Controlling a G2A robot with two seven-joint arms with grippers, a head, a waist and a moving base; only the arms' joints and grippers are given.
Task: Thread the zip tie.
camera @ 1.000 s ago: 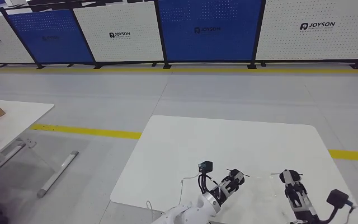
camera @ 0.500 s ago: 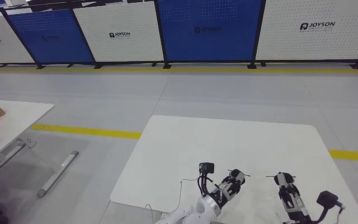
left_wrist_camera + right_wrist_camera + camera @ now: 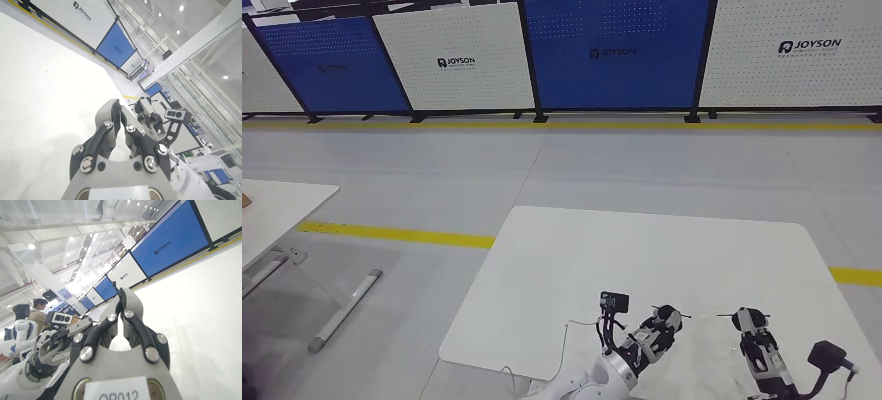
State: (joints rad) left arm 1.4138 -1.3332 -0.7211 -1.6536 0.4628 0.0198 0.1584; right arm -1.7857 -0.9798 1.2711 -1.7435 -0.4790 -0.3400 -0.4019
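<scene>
**Right pincer** (image 3: 121,292): closed tight on the strap of the black zip tie (image 3: 114,284). A short length of strap, ending in what looks like the square head, stands out just beyond the fingertips. We read this grip as deliberate. A pinch close to the head keeps that end stiff and steady, and turns it toward the other arm.

**Left pincer** (image 3: 119,103): likewise closed. A thin dark sliver shows at its tip in the top view, but we cannot tell whether this is the tie's tail or a second tie.

**Relation:** the two pincers sit side by side and near each other, with their tips apart. Both are well above the near part of the white table (image 3: 642,250). We judge that the threading is not yet done.

**Change:** compared with one second ago, the right pincer has drawn in toward the left one, narrowing the gap. Over the last half second both have hardly shifted.
</scene>
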